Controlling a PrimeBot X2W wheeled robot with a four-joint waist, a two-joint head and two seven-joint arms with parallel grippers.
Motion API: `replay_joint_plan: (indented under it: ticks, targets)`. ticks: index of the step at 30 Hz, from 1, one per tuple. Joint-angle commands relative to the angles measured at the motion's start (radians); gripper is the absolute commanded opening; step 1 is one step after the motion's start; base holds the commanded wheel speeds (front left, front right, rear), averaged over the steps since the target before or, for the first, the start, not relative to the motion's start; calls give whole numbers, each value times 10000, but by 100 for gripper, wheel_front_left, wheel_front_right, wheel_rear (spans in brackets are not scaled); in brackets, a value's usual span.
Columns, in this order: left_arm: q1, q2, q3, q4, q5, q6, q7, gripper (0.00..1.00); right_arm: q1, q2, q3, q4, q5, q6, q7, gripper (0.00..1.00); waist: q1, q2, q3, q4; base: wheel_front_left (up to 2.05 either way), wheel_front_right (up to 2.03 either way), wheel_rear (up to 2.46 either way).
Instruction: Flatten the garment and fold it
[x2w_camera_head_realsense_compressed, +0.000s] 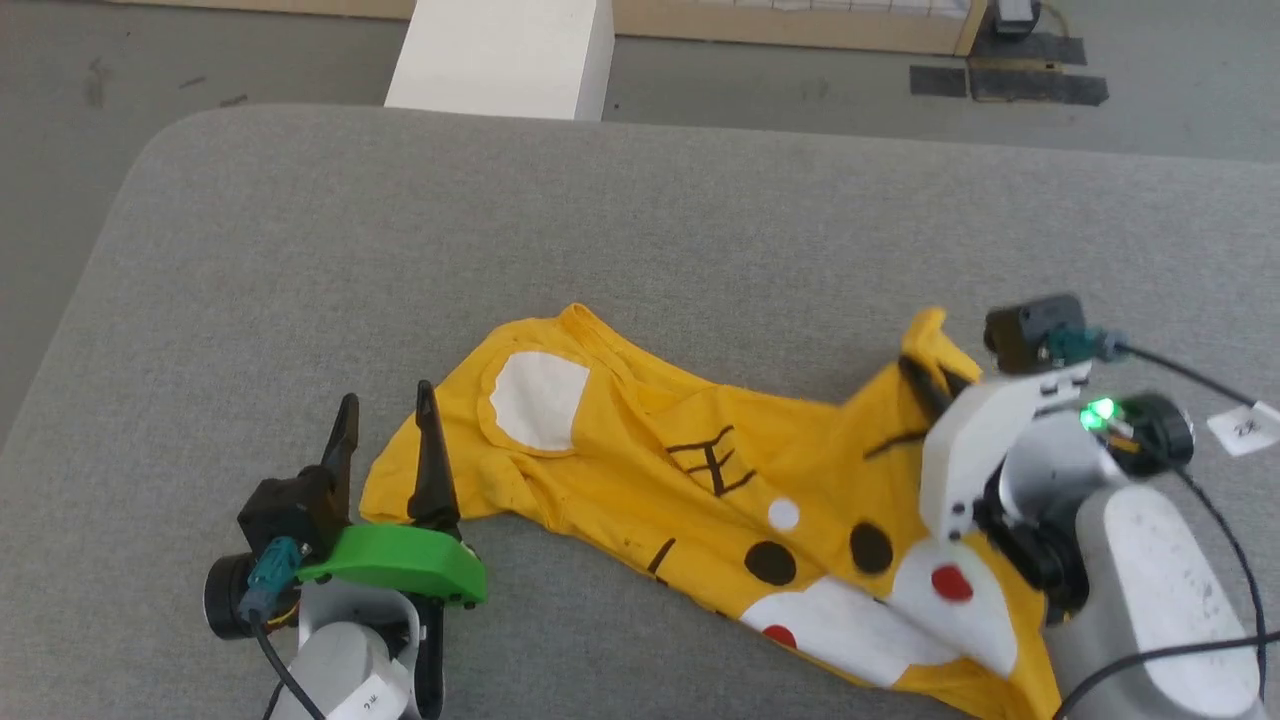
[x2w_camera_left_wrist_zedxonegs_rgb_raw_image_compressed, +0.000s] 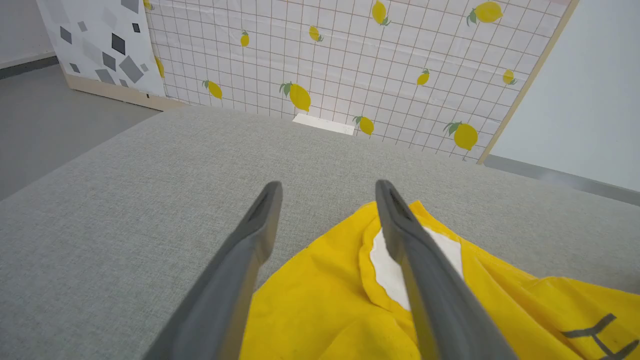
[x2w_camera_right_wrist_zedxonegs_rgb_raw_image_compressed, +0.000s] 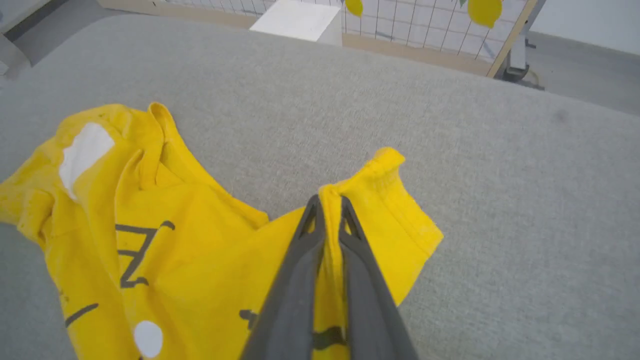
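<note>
The garment (x2w_camera_head_realsense_compressed: 700, 470) is a bright yellow T-shirt lying crumpled on the grey table (x2w_camera_head_realsense_compressed: 600, 220), its print of white patches, black marks and red dots facing up. My right gripper (x2w_camera_right_wrist_zedxonegs_rgb_raw_image_compressed: 330, 202) is shut on a raised yellow fold at the garment's far right edge (x2w_camera_right_wrist_zedxonegs_rgb_raw_image_compressed: 395, 210); in the head view the right gripper (x2w_camera_head_realsense_compressed: 935, 385) sits at that same edge. My left gripper (x2w_camera_head_realsense_compressed: 385, 410) stands open at the garment's left end, one finger (x2w_camera_left_wrist_zedxonegs_rgb_raw_image_compressed: 400, 235) over the yellow cloth (x2w_camera_left_wrist_zedxonegs_rgb_raw_image_compressed: 325, 300) and white patch, the other over bare table.
A white block (x2w_camera_head_realsense_compressed: 505, 55) stands beyond the table's far edge, in front of a lemon-printed grid panel (x2w_camera_left_wrist_zedxonegs_rgb_raw_image_compressed: 350, 60). Grey floor (x2w_camera_head_realsense_compressed: 60, 150) surrounds the table. A black cable and paper tag (x2w_camera_head_realsense_compressed: 1245, 428) trail from my right wrist.
</note>
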Motion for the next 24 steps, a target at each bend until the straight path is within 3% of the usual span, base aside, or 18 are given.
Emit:
replay_joint_plan:
  ticks: [1, 6, 10, 11, 17, 24]
  targets:
    - [13, -16, -1, 23, -36, -19, -45, 100, -476, 13, 11, 27, -108, -15, -298, 0, 0, 0, -163, -121, 0, 0, 0]
    - [65, -16, -9, 43, 3, -53, -45, 100, -1727, 62, 457, 172, -24, -15, -1678, 0, 0, 0, -312, -205, 0, 0, 0]
    - [145, -16, 17, 41, 40, -75, -45, 100, -1851, -5, 300, 126, 111, -15, -2358, 0, 0, 0, -409, -253, 0, 0, 0]
    - [215, -16, 74, 15, 51, -75, -45, 100, -1085, -197, -526, 129, -156, -15, -2335, 0, 0, 0, -420, -312, 0, 0, 0]
    - [289, -16, 234, -18, 115, -111, -45, 100, 824, -50, -3272, 405, -1408, -15, -2167, 0, 0, 0, -338, -590, 0, 0, 0]
    - [255, -16, 416, 40, 272, -197, -45, 100, 2430, 280, -5105, 293, -1171, -15, -1626, 0, 0, 0, -370, -1081, 0, 0, 0]
